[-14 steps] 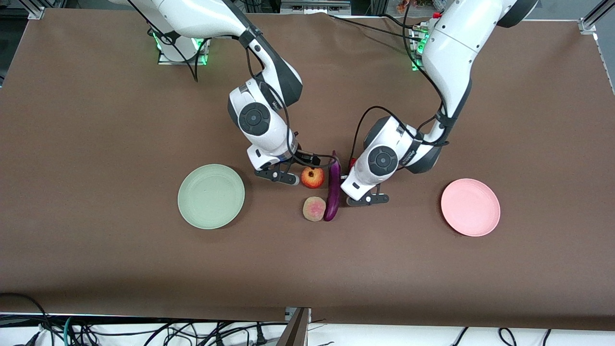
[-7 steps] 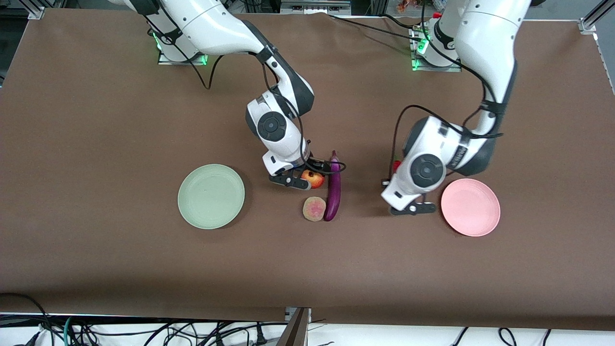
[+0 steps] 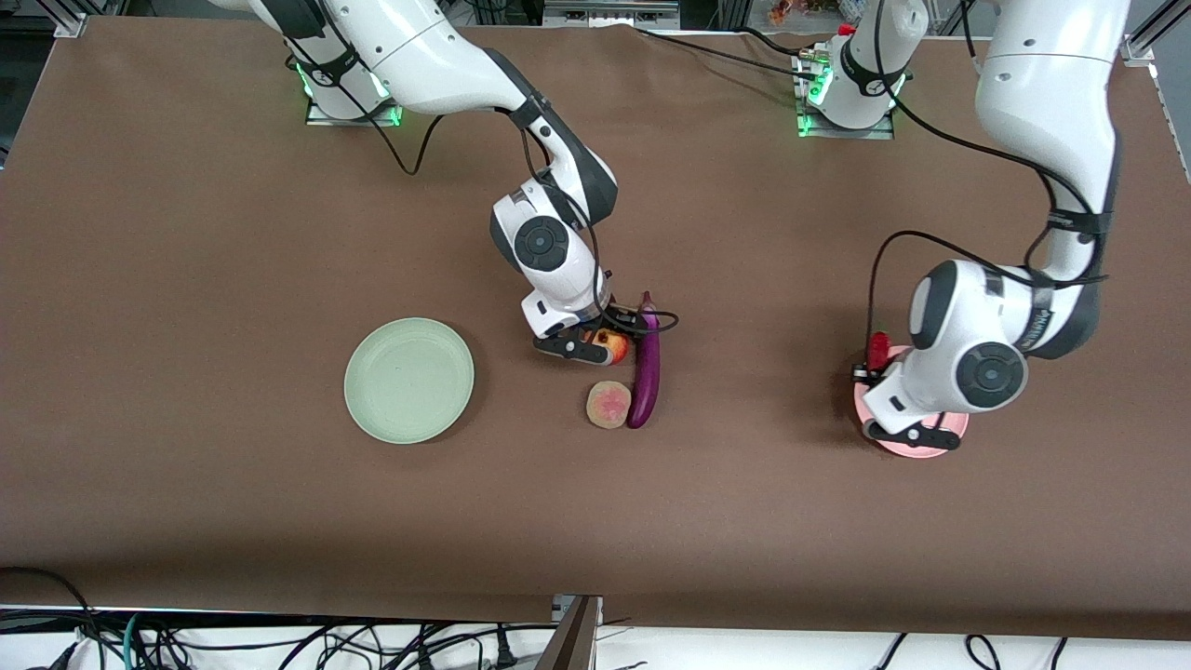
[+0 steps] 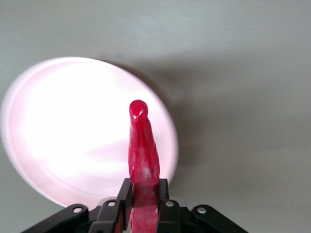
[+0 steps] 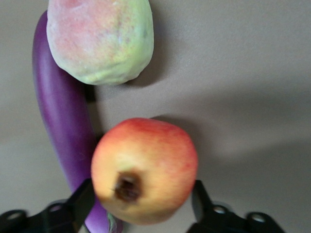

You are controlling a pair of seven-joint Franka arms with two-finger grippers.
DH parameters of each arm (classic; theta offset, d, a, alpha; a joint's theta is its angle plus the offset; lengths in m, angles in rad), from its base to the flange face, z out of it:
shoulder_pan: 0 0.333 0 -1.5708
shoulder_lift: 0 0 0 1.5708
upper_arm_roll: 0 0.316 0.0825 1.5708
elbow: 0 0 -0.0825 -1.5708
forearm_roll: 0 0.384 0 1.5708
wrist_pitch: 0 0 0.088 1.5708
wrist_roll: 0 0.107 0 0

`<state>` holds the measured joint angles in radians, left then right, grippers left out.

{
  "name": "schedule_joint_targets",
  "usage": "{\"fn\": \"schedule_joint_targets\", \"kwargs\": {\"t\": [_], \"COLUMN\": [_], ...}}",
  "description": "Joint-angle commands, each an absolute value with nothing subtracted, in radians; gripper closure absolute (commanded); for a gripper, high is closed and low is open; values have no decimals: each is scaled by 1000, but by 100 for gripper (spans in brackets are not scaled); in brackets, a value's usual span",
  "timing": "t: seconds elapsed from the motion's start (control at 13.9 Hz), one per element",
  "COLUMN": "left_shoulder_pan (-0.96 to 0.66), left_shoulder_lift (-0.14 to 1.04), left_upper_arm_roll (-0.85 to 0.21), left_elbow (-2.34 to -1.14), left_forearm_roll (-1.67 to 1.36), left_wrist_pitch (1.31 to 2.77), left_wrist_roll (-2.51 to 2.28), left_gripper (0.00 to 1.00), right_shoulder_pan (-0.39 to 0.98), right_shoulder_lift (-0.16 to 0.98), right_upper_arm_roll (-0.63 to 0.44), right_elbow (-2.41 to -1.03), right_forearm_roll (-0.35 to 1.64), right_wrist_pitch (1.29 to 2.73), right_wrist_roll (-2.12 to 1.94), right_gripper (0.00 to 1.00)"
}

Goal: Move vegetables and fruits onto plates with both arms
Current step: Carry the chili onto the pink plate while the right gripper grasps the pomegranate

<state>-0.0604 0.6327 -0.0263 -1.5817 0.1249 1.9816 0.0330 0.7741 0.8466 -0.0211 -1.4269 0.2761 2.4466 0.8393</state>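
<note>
Left gripper (image 4: 144, 206): fingers clamped on pointed red chili pepper (image 4: 142, 145), over round pink plate (image 4: 58, 131). Right gripper (image 5: 141, 206): fingers spread, flanking round red-yellow pomegranate-like fruit (image 5: 145, 170) on brown desk (image 3: 186, 233), beside glossy purple eggplant (image 5: 60, 121).

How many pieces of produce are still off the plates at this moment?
4. The pomegranate sits between the right gripper's jaws, the tan fruit and eggplant lie beside it, and the left gripper holds the chili over the pink plate.

2 plates (image 3: 408, 380) (image 3: 916, 445), 2 fruits (image 3: 608, 405) (image 3: 613, 346), 1 eggplant (image 3: 646, 377), 1 chili (image 4: 143, 150).
</note>
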Motion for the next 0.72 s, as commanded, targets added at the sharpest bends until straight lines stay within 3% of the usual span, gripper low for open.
{"fn": "schedule_joint_targets", "kwargs": {"t": [0.0, 0.07, 0.14, 0.22, 0.43, 0.65], "left_shoulder_pan": [-37, -17, -14, -18, -26, -50], "left_shoulder_lift": [663, 670, 670, 672, 670, 638], "left_upper_arm_roll": [-37, -37, -38, -38, -44, -48], "left_elbow": [-1588, -1592, -1591, -1589, -1588, -1586], "left_forearm_roll": [178, 179, 178, 178, 178, 178], "left_wrist_pitch": [2045, 2069, 2068, 2066, 2059, 2005], "left_wrist_roll": [129, 143, 149, 149, 143, 140], "left_gripper": [84, 83, 50, 0, 0, 0], "right_shoulder_pan": [781, 779, 779, 779, 776, 770], "right_shoulder_lift": [856, 854, 854, 853, 829, 747], "right_upper_arm_roll": [-31, -32, -32, -34, -37, -77], "right_elbow": [-1404, -1404, -1404, -1404, -1404, -1404], "right_forearm_roll": [229, 221, 219, 218, 218, 218], "right_wrist_pitch": [2444, 2444, 2444, 2444, 2406, 2262], "right_wrist_roll": [842, 841, 841, 841, 839, 810], "right_gripper": [51, 53, 53, 54, 54, 54]}}
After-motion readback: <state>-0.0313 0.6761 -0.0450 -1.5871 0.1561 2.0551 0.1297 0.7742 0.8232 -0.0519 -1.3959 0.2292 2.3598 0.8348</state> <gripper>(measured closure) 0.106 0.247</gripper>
